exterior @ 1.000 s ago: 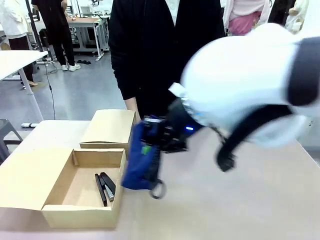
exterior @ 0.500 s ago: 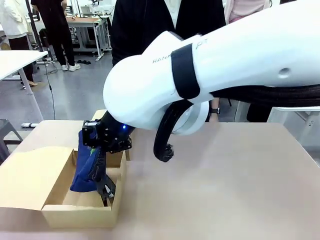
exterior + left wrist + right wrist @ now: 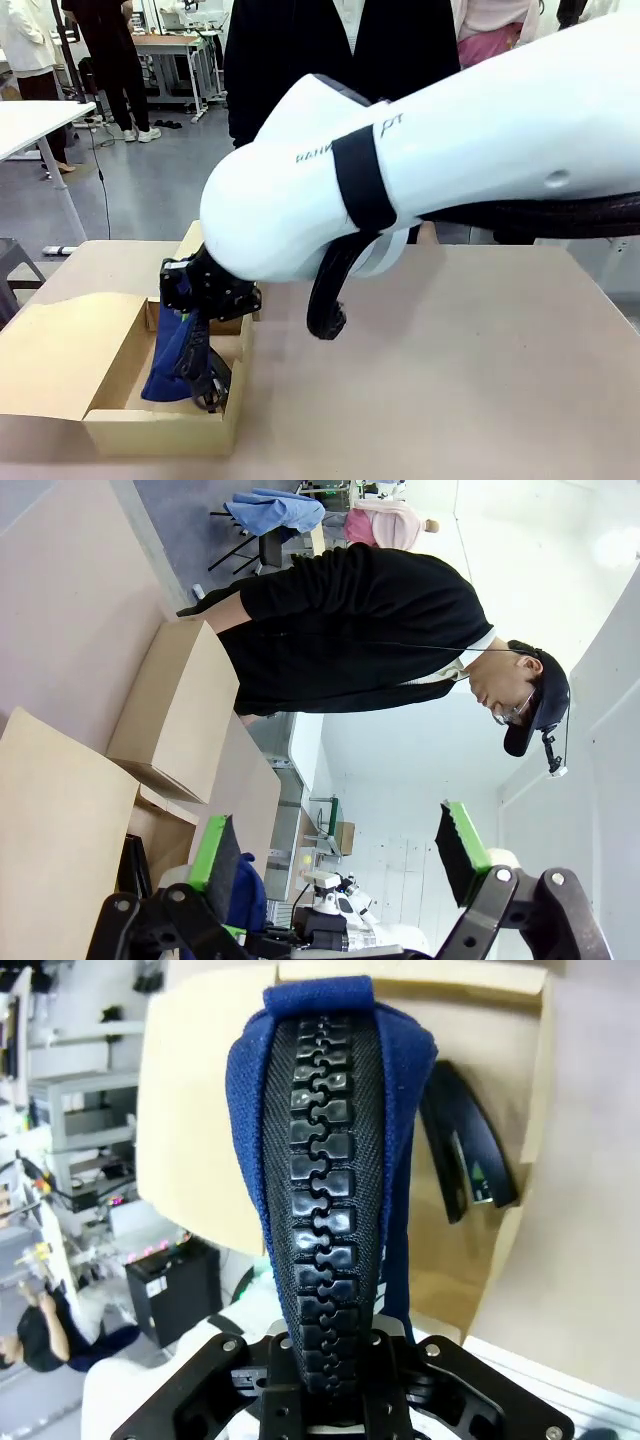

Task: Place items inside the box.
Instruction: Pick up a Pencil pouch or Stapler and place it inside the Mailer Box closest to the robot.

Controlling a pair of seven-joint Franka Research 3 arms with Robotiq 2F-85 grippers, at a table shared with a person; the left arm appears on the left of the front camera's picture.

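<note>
Change: right claw (image 3: 200,300) has carried the navy blue fabric zip pouch (image 3: 172,350) from beside the carton's right wall to over its opening. Since half a second ago it has dropped a little further. The pouch's lower end now sits inside the shallow tan cardboard box (image 3: 160,432), at 8 o'clock in the front view. Placement looks nearly done, and only the release seems left.

Right claw is clamped tight on the pouch's upper end, with the pouch hanging at about 7 o'clock below it. Left claw (image 3: 335,855) is spread wide and holds nothing.

Materials:
- Pouch: soft woven cloth, hangs limp, with chunky black moulded zip teeth running down its spine. It will likely slump on release.
- Box: matte cardboard with thin walls, its wide flap lid folded out flat at 9 o'clock.
- Long black wedge-shaped stapler (image 3: 465,1150): hard and glossy, lying on the box floor at 2 o'clock from the pouch in the right wrist view.
- Smaller closed tan carton (image 3: 170,720): sits at 12 o'clock behind the box on the pale tabletop (image 3: 450,380).
</note>
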